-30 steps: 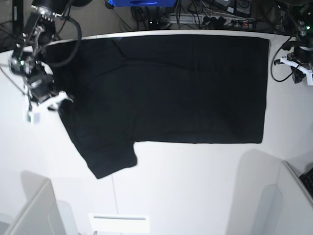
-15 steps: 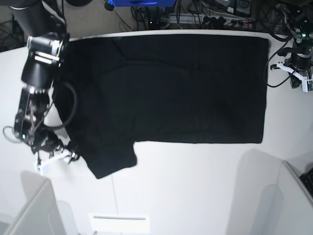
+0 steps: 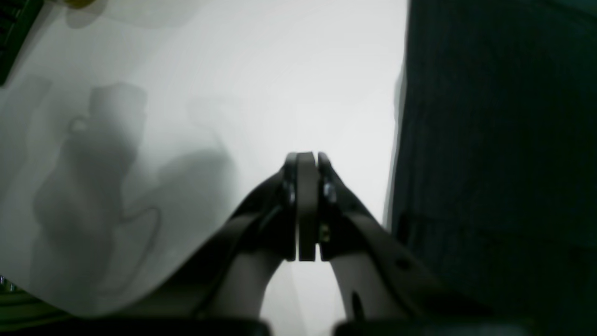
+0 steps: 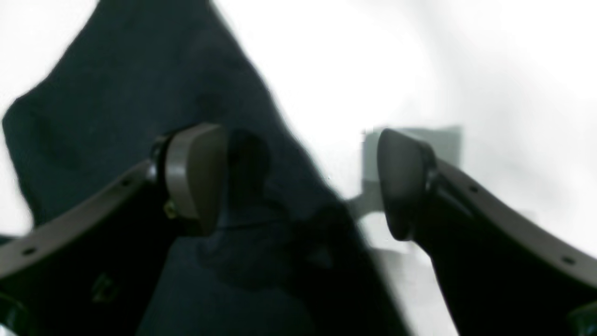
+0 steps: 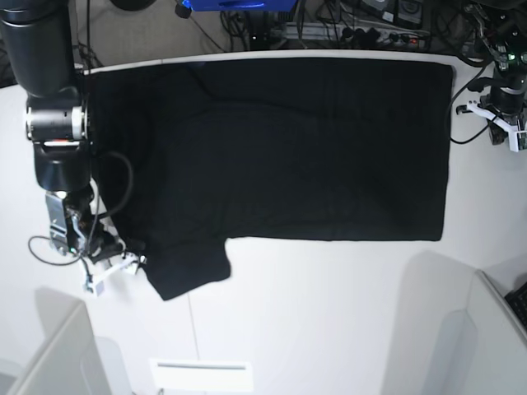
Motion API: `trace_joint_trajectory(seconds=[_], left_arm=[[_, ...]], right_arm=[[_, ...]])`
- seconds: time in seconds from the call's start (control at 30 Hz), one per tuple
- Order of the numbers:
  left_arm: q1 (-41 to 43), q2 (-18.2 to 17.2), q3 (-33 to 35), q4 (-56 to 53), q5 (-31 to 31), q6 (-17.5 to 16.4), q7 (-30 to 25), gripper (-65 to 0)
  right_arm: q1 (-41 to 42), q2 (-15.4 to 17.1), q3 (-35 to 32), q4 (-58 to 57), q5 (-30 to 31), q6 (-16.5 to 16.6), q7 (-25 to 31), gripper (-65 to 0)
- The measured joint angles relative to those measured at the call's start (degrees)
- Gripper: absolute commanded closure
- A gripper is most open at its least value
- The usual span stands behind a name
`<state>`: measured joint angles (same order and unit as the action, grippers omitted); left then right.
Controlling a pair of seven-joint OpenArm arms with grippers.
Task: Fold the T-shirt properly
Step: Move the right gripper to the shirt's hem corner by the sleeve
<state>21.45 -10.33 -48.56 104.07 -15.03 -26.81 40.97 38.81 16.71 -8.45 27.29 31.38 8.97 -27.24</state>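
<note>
At the left of the base view, the right arm (image 5: pixel 56 123) reaches down the left side of the white counter (image 5: pixel 329 313). Its right gripper (image 5: pixel 115 265) sits low at the left, right by the edge of the short sleeve (image 5: pixel 185 267). In the right wrist view its jaws are spread wide apart. One finger (image 4: pixel 196 175) is over the dark cloth and the other finger (image 4: pixel 403 182) is over the white counter. The sleeve edge runs between them, and nothing is pinched.

The black T-shirt (image 5: pixel 296 148) lies spread out flat in the upper middle of the base view. It covers most of the counter from the left to the right. Its top edge lies along the back edge of the counter. The sleeve sticks out at the lower left.

At the upper right of the base view is the left gripper (image 5: pixel 504 111), off the cloth, just beside the shirt's right edge. In the left wrist view its jaws are pressed tight together with nothing in them. They hang over bare counter, with the black T-shirt at the right of that frame.
</note>
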Motion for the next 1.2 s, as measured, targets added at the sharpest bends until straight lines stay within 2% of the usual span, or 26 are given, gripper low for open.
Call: trace_joint_trajectory(seconds=[0.2,0.4,0.47,0.6,0.67,0.83,0.9,0.97,1.07,1.2], left_arm=[[-0.2,0.0,0.0,-0.1,0.0,0.0,0.0,0.0],[-0.5,0.0,0.3,-0.2,0.0,0.0,0.0,0.0],[-0.5,0.0,0.3,-0.2,0.0,0.0,0.0,0.0],[-0.6,0.0,0.4,-0.2,0.0,0.3,0.0,0.0],[-1.7,0.0,0.4,-0.2,0.1,0.5,0.2,-10.5],[-5.7,-0.5,0.4,-4.0,0.2,0.7,-0.2,-42.0],[-6.9,-1.7,0.8,-5.8,0.3,0.6,0.4,-49.9],[-9.0,-3.5,2.2,-8.0,0.3,1.1,0.3,-53.5],[-12.7,-5.9,5.4,-11.5,0.0,1.0,0.0,-53.3],[-17.1,-7.0,7.9,-17.4,0.0,0.6,0.0,-53.3]], right_arm=[[0.2,-0.9,-6.2,0.5,-0.2,-0.2,0.9,-46.8],[-0.2,-2.0,-7.0,1.1,-0.3,-0.2,1.8,-46.1],[-0.2,-2.0,-7.3,1.1,-0.3,-0.2,1.8,-41.1],[-0.5,-2.0,-7.3,1.1,-0.3,-0.3,2.3,-26.9],[-0.6,-2.0,-7.3,1.1,0.0,-0.2,3.1,-21.5],[-0.7,-2.0,-7.3,0.7,0.0,-0.2,4.1,-9.5],[-0.8,-2.0,-7.3,0.7,0.2,-0.2,4.0,-1.8],[-0.8,-2.2,-7.3,0.7,0.3,-0.2,3.7,0.0],[-0.8,-2.2,-7.1,0.7,0.4,-0.2,3.6,0.0],[-0.8,-2.2,-7.1,0.7,0.4,-0.2,3.7,0.0]])
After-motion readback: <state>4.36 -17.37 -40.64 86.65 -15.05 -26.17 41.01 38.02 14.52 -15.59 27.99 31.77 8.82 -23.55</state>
